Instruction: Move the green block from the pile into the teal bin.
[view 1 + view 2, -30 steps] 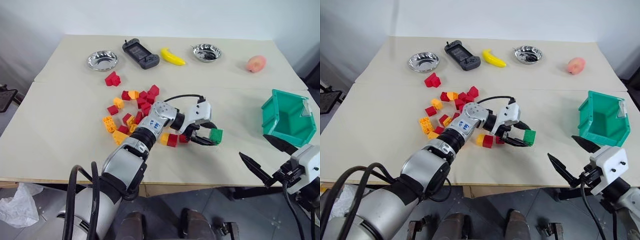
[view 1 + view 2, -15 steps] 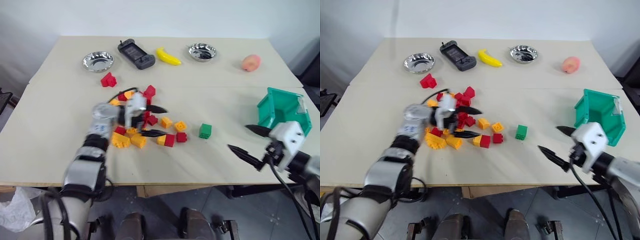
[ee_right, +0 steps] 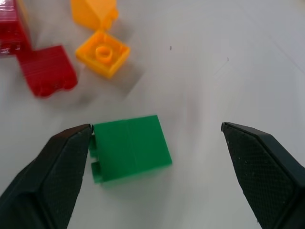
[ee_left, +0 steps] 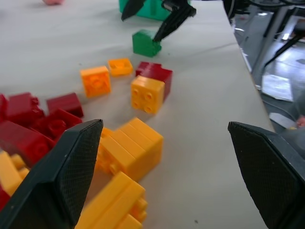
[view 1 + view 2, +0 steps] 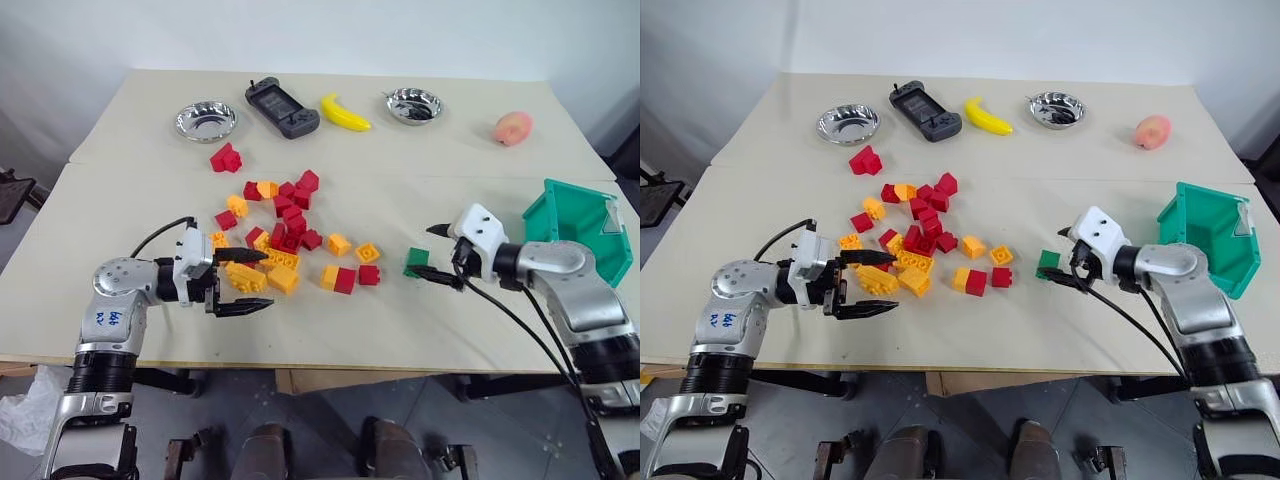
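The green block (image 5: 415, 262) lies on the table, apart from the pile (image 5: 285, 235) of red and orange-yellow bricks, on its right side. My right gripper (image 5: 431, 255) is open, with its fingers on either side of the block. In the right wrist view the green block (image 3: 129, 147) sits between the fingers, close against one finger (image 3: 66, 162). My left gripper (image 5: 262, 281) is open and empty at the pile's near left edge, next to orange bricks (image 4: 128, 148). The teal bin (image 5: 575, 225) stands at the right, beyond the right arm.
Along the far side of the table lie two steel bowls (image 5: 206, 120) (image 5: 414, 104), a black game controller (image 5: 282, 107), a banana (image 5: 345, 113) and a peach (image 5: 512, 127). Two red bricks (image 5: 225, 157) sit apart behind the pile. The table's front edge runs just below both grippers.
The left gripper had the green block at its fingertips; it has pulled back left to the pile's edge, leaving the block on the table. The right gripper has moved in around the block.
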